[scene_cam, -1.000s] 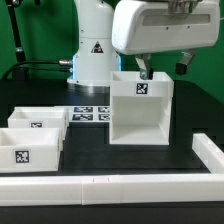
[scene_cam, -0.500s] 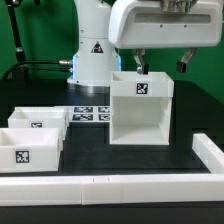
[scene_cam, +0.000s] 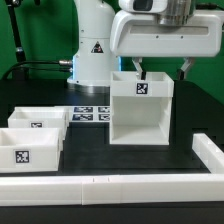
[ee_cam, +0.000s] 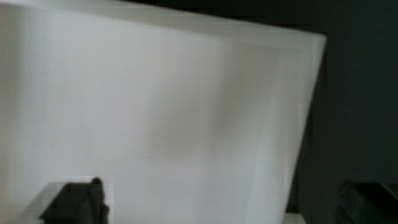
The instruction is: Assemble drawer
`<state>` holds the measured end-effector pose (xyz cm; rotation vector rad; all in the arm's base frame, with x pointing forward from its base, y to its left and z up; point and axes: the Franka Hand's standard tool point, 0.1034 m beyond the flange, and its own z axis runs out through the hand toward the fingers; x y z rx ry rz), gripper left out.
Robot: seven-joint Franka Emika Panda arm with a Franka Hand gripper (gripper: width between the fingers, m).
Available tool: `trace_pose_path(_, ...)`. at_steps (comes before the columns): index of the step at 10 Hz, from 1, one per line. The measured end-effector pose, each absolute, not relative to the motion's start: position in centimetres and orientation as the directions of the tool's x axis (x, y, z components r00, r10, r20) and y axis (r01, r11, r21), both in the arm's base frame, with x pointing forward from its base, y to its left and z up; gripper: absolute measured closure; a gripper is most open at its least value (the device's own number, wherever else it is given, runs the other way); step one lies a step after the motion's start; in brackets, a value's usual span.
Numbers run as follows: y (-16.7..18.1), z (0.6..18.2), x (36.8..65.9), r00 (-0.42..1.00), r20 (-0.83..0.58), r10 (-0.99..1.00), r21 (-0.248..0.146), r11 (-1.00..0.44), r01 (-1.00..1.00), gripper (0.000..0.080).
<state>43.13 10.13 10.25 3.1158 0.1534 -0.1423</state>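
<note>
So the gripper hovered just above the drawer housing, fingers spread wide; small trays sat beside it.

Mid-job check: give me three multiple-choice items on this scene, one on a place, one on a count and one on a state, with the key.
1. Where do the trays lie relative to the housing?
A. inside it
B. on the exterior view's left of it
C. on top of it
2. How many trays stand on the table?
A. one
B. two
C. four
3. How does the gripper stand?
A. shut on a tray
B. shut, holding nothing
C. open

Key: 1 B, both sit on the black table left of the housing. 2 B, two tagged trays stand side by side. 3 C, its fingers are wide apart above the housing.
</note>
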Motion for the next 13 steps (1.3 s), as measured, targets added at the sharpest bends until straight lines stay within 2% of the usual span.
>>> trace_pose_path(4, 10.58, 9.96, 43.67, 0.993, -0.098, 0.067, -0.001, -0.998, 0.067, 0.0177)
trace_pose_path(5, 10.58, 9.95, 43.66, 0.993, -0.098, 0.067, -0.001, -0.998, 0.067, 0.0357)
trace_pose_path(6, 10.58, 9.94, 43.65, 0.993, -0.098, 0.067, -0.001, -0.998, 0.067, 0.0357)
trace_pose_path(7, 10.58, 9.94, 43.65, 0.993, -0.098, 0.067, -0.001, -0.998, 0.067, 0.0540)
trace_pose_path(8, 10.58, 9.93, 43.65, 0.993, -0.098, 0.067, -0.001, -0.998, 0.067, 0.0676)
trace_pose_path(9, 10.59, 9.95, 43.69, 0.993, -0.097, 0.068, -0.001, -0.998, 0.068, 0.0676)
trace_pose_path(10, 10.58, 9.93, 43.68, 0.993, -0.097, 0.068, -0.002, -0.998, 0.068, 0.0761)
trace_pose_path(13, 10.58, 9.93, 43.68, 0.993, -0.097, 0.068, -0.002, -0.998, 0.068, 0.0761)
